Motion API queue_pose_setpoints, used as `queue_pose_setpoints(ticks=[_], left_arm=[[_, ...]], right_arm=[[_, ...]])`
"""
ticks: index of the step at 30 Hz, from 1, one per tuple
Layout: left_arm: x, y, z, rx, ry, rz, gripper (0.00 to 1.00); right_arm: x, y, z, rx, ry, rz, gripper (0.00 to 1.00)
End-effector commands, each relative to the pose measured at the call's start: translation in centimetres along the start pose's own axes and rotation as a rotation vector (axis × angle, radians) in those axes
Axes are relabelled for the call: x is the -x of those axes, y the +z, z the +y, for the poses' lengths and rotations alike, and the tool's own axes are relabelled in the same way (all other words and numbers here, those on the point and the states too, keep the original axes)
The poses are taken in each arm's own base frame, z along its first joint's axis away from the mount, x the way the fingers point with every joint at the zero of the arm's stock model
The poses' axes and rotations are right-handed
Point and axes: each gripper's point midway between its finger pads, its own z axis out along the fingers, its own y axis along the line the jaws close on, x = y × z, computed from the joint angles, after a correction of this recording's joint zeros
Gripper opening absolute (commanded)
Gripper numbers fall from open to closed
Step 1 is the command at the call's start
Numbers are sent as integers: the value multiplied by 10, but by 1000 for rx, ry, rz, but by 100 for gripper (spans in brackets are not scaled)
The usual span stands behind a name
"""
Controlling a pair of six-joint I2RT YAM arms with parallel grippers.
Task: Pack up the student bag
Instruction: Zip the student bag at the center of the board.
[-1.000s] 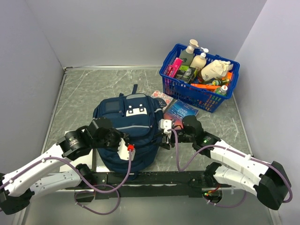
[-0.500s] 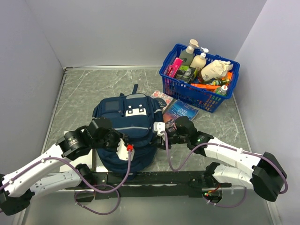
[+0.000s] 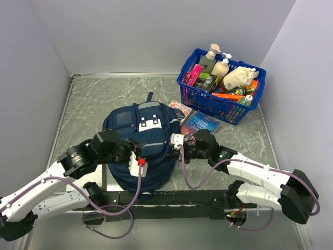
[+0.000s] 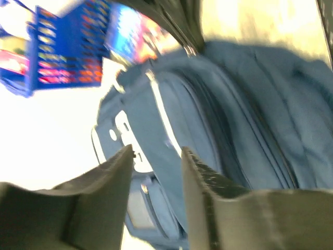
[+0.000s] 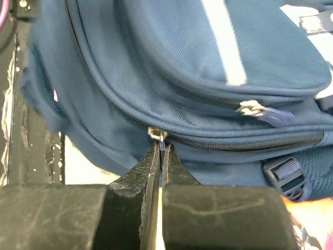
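Navy student bag [image 3: 151, 130] lying flat on the grey marbled tabletop [image 3: 88, 104], a gripper at each side.

The student bag sits near the centre of the tabletop, close to the near edge, with its white patch and front pockets facing up. A blue plastic basket [image 3: 221, 112] crammed with bottles and packets stands at the far right, close to the bag's far right corner, and a blue book [image 3: 202, 122] lies between them. The left gripper [image 4: 156, 151] hangs over the bag's near left side, fingers parted with nothing between them. The right gripper [image 5: 160, 148] is clenched at the bag's right flank, its tips pinching the metal zipper pull [image 5: 157, 134] of the main zip.
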Motion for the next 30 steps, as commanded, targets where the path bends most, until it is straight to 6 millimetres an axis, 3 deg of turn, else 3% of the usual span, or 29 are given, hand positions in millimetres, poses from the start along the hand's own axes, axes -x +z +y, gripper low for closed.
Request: queue_pose_setpoints(ticks=[1,2,6,12,15,16,19,21,25,30], left_arm=[[47,-11,27,85,-81,-204,55],[50,-9,24,75,-159,-222,65],[69,1,7,-27,-309,-315,70],[62,35,-11,-67,-497,-286,67],[68,44,-23,-108,-528,-300,59],[69,46,-25,-115,-537,-305,50],[65,52,-37,-141,-553,-291,35],[64,55,-43,-155,-554,-287,32],[58,60,-49,-151,-563,-260,39],[39,69,-30,-6,-603,-196,50]], right_arm=[[33,-12,-13,-81,-36,-105,0],[34,-13,-9,-68,-32,-109,0],[36,-13,-2,-50,-21,-122,0],[46,-8,12,-12,-33,-133,0],[50,-8,15,-9,-35,-143,0],[50,-9,15,-9,-33,-146,0],[53,-11,18,-11,-38,-160,0],[57,-14,18,-15,-39,-170,0],[65,-16,19,-12,-40,-183,0],[69,-16,26,10,-48,-190,0]])
